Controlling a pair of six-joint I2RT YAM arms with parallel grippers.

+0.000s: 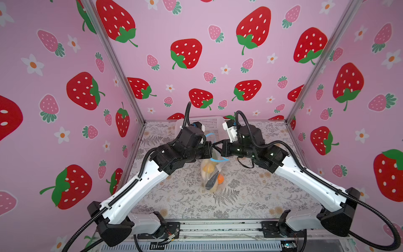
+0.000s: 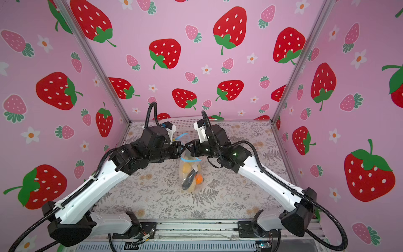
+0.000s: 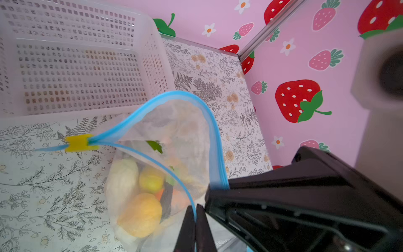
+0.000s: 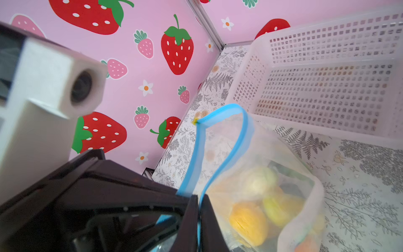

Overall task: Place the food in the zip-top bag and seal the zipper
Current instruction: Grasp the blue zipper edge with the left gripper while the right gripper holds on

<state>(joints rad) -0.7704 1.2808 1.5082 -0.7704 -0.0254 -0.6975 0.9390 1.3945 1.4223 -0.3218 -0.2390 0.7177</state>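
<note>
The clear zip-top bag (image 1: 212, 175) (image 2: 190, 174) hangs between my two grippers over the middle of the table, its bottom resting on the cloth. The food (image 3: 141, 213) (image 4: 248, 220) lies inside: yellow, orange, white and dark pieces. The light-blue zipper (image 3: 196, 104) (image 4: 242, 117) gapes in an open loop, with its yellow slider (image 3: 79, 143) (image 4: 194, 120) at the far end. My left gripper (image 3: 195, 207) (image 1: 211, 150) is shut on one zipper strip. Facing it, my right gripper (image 4: 198, 197) (image 1: 219, 149) is shut on the other strip.
A white mesh basket (image 1: 209, 122) (image 3: 157, 65) (image 4: 244, 87) stands empty at the back of the table, just behind the bag. Pink strawberry walls close in the floral cloth (image 1: 250, 192) on three sides.
</note>
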